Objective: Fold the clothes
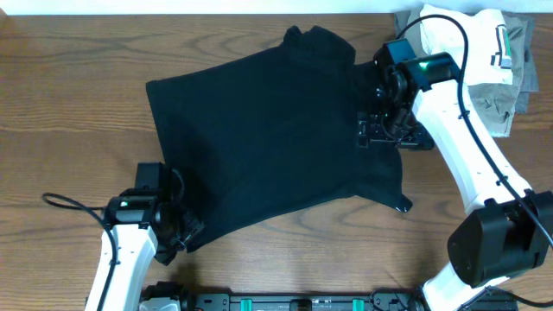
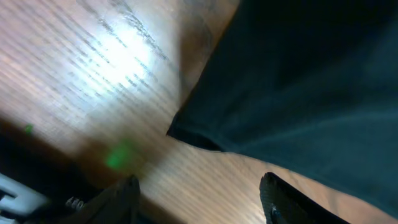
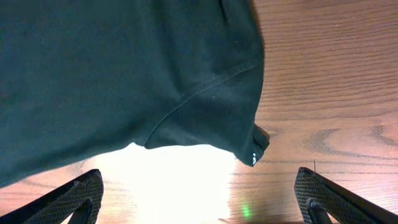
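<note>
Clothes (image 1: 268, 138): black, lay spread flat mid-tabletop (image 1: 69, 86), a bit skewed.
L fingers (image 2: 124, 200): stood apart, held nothing, near cloth's hem corner.
R fingers (image 3: 71, 198): were wide apart, empty, just off cloth's sleeve edge.

The overhead camera looks straight down on the whole worktop (image 1: 69, 104). The two wrist cameras sit low and close, looking out past the left claw (image 2: 200, 200) and the right claw (image 3: 199, 199). All three views share the black garment (image 1: 268, 138).
</note>
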You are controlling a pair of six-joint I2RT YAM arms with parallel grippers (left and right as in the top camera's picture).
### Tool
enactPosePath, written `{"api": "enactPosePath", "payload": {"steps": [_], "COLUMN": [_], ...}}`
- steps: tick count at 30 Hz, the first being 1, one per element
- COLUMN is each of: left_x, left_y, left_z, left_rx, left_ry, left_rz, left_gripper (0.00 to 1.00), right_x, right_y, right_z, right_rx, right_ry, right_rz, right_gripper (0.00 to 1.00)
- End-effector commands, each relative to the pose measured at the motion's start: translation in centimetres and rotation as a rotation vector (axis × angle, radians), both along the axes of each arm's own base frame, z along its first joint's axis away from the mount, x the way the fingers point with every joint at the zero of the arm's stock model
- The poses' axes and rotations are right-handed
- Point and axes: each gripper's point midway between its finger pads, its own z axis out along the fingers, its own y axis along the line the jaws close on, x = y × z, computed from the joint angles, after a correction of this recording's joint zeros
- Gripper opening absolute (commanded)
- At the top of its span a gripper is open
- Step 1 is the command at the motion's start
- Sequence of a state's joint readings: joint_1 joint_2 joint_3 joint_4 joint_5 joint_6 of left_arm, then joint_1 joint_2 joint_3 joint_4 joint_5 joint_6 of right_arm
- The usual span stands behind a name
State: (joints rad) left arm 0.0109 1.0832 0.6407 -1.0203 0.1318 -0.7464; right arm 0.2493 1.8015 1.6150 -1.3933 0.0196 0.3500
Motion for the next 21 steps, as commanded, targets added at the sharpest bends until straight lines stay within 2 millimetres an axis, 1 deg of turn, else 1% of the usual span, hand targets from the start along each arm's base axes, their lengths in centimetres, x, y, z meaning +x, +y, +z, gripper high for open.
{"api": "enactPosePath", "payload": {"steps": [1, 5, 14, 18, 21], "left_x": [-0.6, -0.3, -0.4, -0.1, 0.0], "left_y": [-0.4, -0.8, -0.8, -1.4, -1.4], "left_z": [-1.5, -2.6, -4.7, -5.3, -5.6], "left_rx": [-0.019, -0.042, -0.050, -0.089, -0.090], "left_ry": [0.043, 0.064, 0.153, 0.157, 0.166], "left_rz": [0.002, -0.074, -0.120, -0.147, -0.149], "left_gripper": [0.61, 0.61, 0.61, 0.57, 0.56], "right_x": [-0.2, -0.3, -0.3, -0.5, -0.5], "right_y": [-0.7, -0.5, 0.1, 0.0, 0.0], "right_z": [0.0, -0.7, -2.2, -2.6, -2.7], "right_rx": [-0.010, 0.002, 0.036, 0.034, 0.034], "right_ry": [-0.007, -0.002, 0.002, 0.009, 0.009], "right_rz": [-0.032, -0.032, -0.032, -0.033, -0.033], "right_gripper": [0.95, 0.95, 0.93, 0.92, 0.92]}}
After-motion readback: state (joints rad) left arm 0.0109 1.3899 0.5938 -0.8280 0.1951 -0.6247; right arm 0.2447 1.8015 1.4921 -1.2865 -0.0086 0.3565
